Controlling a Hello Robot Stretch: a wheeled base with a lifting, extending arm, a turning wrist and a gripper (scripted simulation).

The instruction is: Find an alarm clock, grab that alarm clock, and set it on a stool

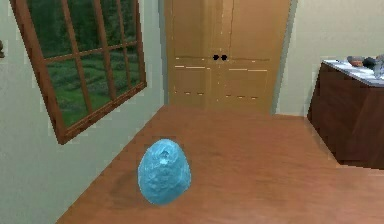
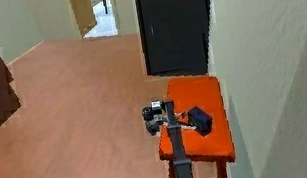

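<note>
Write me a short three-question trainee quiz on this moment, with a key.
1. True or false: the blue egg-shaped thing in the forward view lies on the floor.
2. In the arm side view, what colour is the seat of the stool? A green, B orange-red, C white.
3. Can it be told whether the hand holds anything?

Key: 1 true. 2 B. 3 No, it cannot be told from this view.
</note>
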